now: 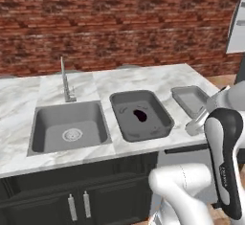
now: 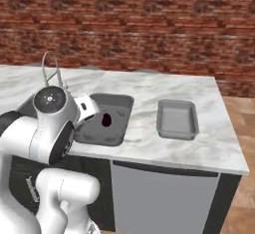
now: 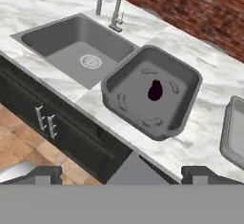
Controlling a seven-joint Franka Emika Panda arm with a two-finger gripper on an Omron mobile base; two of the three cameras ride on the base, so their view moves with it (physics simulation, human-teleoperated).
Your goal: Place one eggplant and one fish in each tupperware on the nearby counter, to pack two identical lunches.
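Observation:
One dark purple eggplant [image 1: 140,115] [image 2: 106,120] [image 3: 155,90] lies on the floor of the large, deep, dark grey tupperware [image 1: 125,123] [image 2: 119,100] [image 3: 119,86]. This tub stands on the marble counter [image 1: 143,78] [image 2: 149,86] [image 3: 209,70], just right of the sink. The smaller, lighter tupperware [image 1: 191,102] [image 2: 177,118] [image 3: 233,132] sits further right with nothing inside. My gripper [image 3: 125,174] is open and holds nothing. It hangs short of the counter's front edge, in front of the large tub. The fish are out of view.
An inset steel sink [image 1: 69,126] [image 3: 71,46] with a faucet [image 1: 64,83] [image 2: 50,68] [image 3: 112,4] lies left of the large tub. A brick wall runs behind the counter. Dark cabinet doors [image 1: 79,205] stand below. The counter ends just right of the small tub.

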